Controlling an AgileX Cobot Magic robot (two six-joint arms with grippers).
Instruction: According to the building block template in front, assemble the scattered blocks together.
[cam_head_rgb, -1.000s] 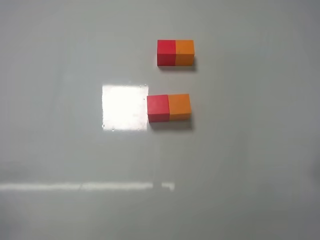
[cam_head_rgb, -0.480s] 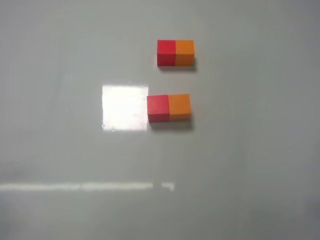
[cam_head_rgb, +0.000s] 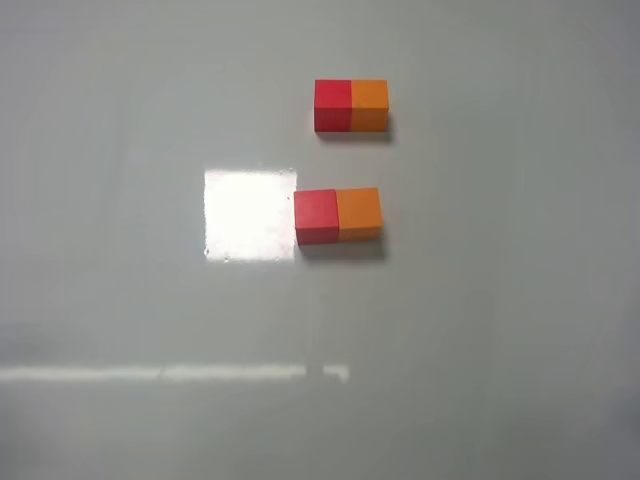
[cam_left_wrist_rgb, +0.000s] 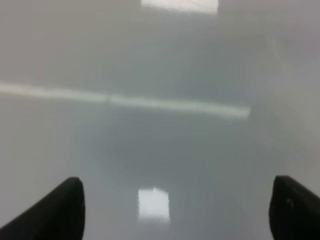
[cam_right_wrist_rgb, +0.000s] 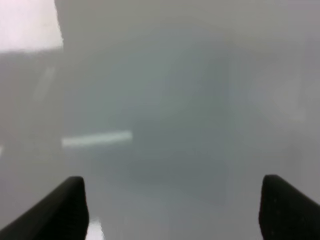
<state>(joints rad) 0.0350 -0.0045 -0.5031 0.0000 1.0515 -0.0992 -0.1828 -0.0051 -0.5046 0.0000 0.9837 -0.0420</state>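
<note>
The template (cam_head_rgb: 351, 106), a red-orange bar of two joined cubes, lies at the far middle of the grey table. Nearer, the loose red cube (cam_head_rgb: 316, 216) and the loose orange cube (cam_head_rgb: 359, 213) sit side by side and touching, red on the left, in the same order as the template. No block shows in either wrist view. My left gripper (cam_left_wrist_rgb: 175, 212) is open over bare table, its dark fingertips (cam_left_wrist_rgb: 60, 210) wide apart. My right gripper (cam_right_wrist_rgb: 172, 210) is open too, over bare table. Neither arm shows in the exterior high view.
A bright square glare patch (cam_head_rgb: 250, 214) lies on the table just left of the red cube. A long light streak (cam_head_rgb: 170, 373) runs across the near part of the table.
</note>
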